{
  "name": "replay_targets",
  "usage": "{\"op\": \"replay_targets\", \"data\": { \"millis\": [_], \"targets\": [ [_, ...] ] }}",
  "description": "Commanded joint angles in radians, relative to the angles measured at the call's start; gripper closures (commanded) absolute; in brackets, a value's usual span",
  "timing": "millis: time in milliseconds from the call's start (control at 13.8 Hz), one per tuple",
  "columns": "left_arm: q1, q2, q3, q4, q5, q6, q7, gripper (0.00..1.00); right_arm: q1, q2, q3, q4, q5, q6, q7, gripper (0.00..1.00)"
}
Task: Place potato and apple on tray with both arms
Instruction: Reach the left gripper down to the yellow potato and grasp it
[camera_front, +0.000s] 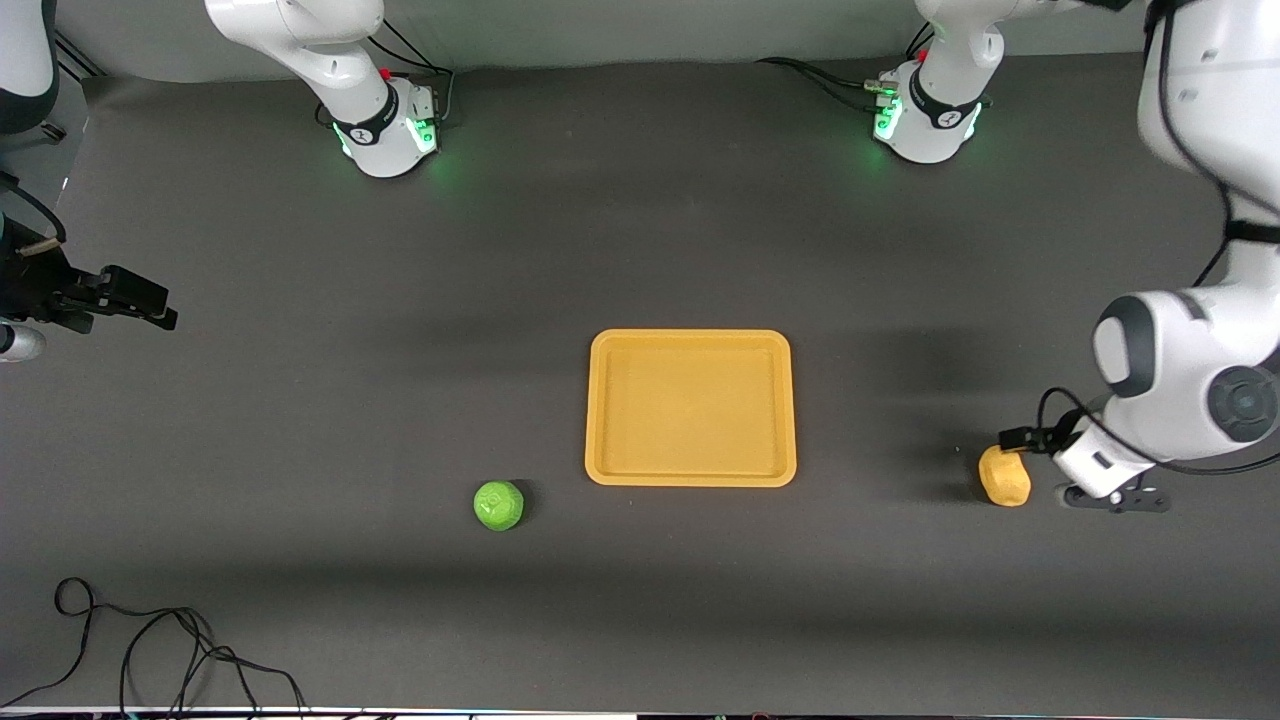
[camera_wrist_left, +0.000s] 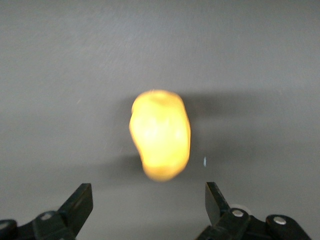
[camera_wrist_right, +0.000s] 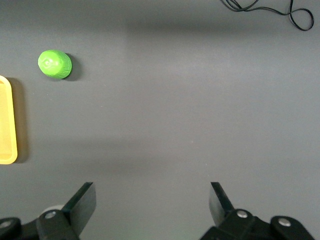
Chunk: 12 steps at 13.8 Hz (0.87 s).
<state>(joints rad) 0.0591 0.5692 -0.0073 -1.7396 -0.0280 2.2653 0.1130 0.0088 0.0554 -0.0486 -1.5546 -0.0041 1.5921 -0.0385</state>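
Left wrist view: left claw (camera_wrist_left: 149, 210) spread wide over the potato (camera_wrist_left: 160, 134), not touching it. Right claw (camera_wrist_right: 152, 207) also wide, holding nothing, over bare desk (camera_front: 300, 420). Apple (camera_front: 499, 505) lies near the tray (camera_front: 690, 478).

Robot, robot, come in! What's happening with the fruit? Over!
Left tool open, over the potato. Right tool open, waiting at the table's edge. Apple on the table, tray bare. Nothing in the way.
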Motion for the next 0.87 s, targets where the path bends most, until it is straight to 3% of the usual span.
{"op": "replay_targets", "data": {
  "millis": [0, 145, 217, 289, 362, 579, 796],
  "targets": [
    [-0.01, 0.052, 0.0, 0.014, -0.039, 0.112, 0.016, 0.0, -0.001, 0.021, -0.001, 0.039, -0.005, -0.018, -0.007, 0.0],
    [0.002, 0.083, -0.002, 0.019, -0.039, 0.117, 0.045, 0.01, -0.001, 0.029, -0.001, 0.048, -0.005, -0.018, -0.007, 0.0],
    [0.001, 0.093, -0.002, 0.017, -0.041, 0.119, 0.053, 0.06, -0.001, 0.03, -0.001, 0.05, -0.005, -0.018, -0.007, 0.0],
    [0.001, 0.104, 0.0, 0.017, -0.043, 0.117, 0.044, 0.3, -0.001, 0.032, -0.001, 0.05, -0.005, -0.018, -0.007, 0.0],
    [-0.001, 0.104, -0.002, 0.017, -0.052, 0.106, 0.033, 0.61, -0.001, 0.03, -0.001, 0.048, -0.005, -0.018, -0.007, 0.0],
    [-0.013, 0.062, -0.003, 0.04, -0.067, 0.051, 0.002, 0.62, -0.001, 0.03, -0.001, 0.05, -0.005, -0.018, -0.007, 0.0],
    [-0.033, -0.006, -0.037, 0.148, -0.07, -0.189, -0.085, 0.62, 0.0, 0.02, -0.002, 0.035, -0.004, -0.039, -0.007, 0.0]
  ]
}}
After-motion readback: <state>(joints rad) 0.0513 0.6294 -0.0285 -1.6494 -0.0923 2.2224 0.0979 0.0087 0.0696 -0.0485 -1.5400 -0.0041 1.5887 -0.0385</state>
